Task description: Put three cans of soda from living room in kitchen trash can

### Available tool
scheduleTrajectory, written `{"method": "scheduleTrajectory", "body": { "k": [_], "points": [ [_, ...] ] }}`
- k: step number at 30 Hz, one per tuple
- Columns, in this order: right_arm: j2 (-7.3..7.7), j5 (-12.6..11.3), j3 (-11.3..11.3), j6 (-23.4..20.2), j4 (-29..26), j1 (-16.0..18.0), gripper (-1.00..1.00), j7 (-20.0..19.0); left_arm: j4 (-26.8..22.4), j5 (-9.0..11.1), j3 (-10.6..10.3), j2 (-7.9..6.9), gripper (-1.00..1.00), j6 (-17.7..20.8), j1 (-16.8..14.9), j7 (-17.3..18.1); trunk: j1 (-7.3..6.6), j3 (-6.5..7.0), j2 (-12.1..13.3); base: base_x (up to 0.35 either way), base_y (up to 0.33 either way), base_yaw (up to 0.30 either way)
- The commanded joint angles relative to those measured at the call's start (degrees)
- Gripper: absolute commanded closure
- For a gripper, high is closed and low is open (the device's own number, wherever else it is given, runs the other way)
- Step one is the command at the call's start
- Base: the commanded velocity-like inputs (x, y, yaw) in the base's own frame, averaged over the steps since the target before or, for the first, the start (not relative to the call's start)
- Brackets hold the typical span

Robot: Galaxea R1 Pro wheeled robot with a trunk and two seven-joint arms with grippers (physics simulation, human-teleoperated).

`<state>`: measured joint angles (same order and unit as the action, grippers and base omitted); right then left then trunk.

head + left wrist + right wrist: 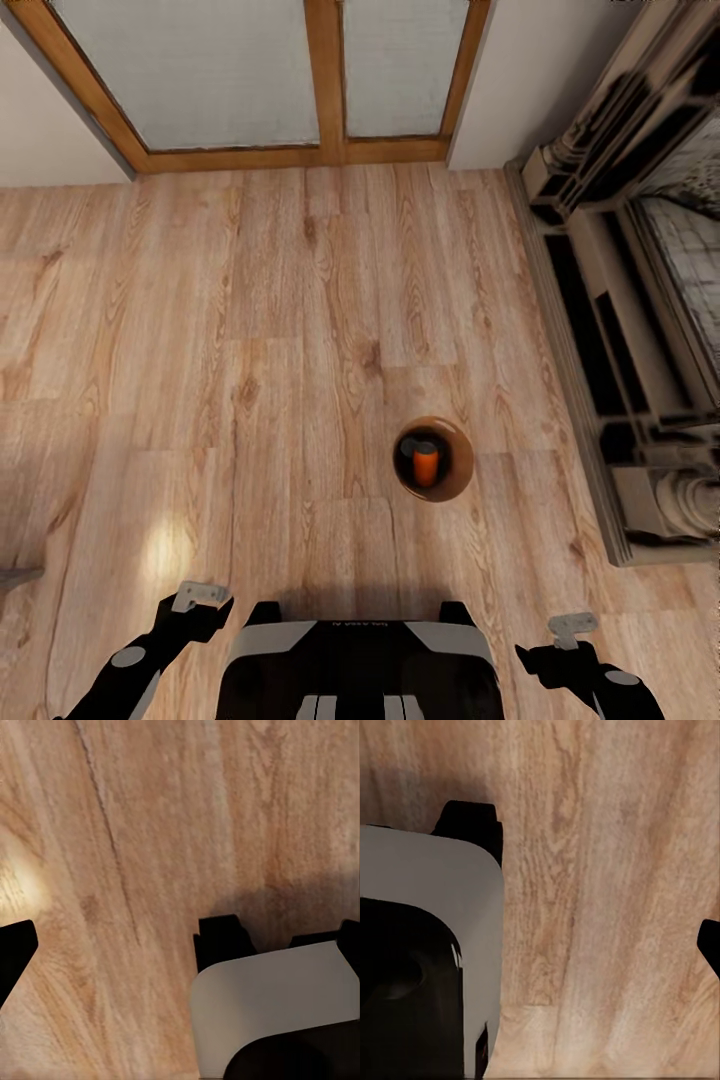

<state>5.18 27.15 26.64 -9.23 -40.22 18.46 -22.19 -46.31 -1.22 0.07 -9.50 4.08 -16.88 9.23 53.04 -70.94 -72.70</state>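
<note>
Right now one soda can [426, 465] stands upright inside the round brown trash can [461, 475], which sits on the wood plank floor [250, 350] a little right of centre in the lower half of the head view. A darker shape beside the orange can, toward the bin's left wall, may be another can, but it is too dim to tell. A can like this is probably light, stiff and smooth-sided, so it would slip if pinched weakly; gripping across the middle of its body seems the safest hold. Both arms hang low at the bottom corners of the head view, the left gripper [200, 596] and right gripper [572, 626] carrying nothing, and I cannot tell how wide their jaws stand. Glass doors [270, 70] with wood frames fill the top of the frame, and a fireplace surround [620, 330] runs down the right edge, near the bin. Open floor lies between the robot's base [360, 670] and the bin.
</note>
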Motion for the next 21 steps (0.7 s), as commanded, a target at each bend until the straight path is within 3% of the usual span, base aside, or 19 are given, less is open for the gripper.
{"method": "scheduleTrajectory", "body": {
  "k": [1, 21],
  "points": [
    [0.00, 0.0, 0.0, 0.0, 0.0, 0.0, -1.00, 0.0, 0.0, 0.0, 0.0, 0.00, -1.00, 0.0, 0.0, 0.0, -0.23, 0.19, 0.4, 0.000, 0.000, 0.000],
    [-0.24, -0.2, 0.2, 2.3, 0.1, 0.0, -1.00, 0.2, 0.5, -0.1, -0.1, 0.38, -1.00, -0.2, 0.0, 0.0, -4.62, 3.78, 8.4, 0.000, 0.000, 0.000]
  ]
}}
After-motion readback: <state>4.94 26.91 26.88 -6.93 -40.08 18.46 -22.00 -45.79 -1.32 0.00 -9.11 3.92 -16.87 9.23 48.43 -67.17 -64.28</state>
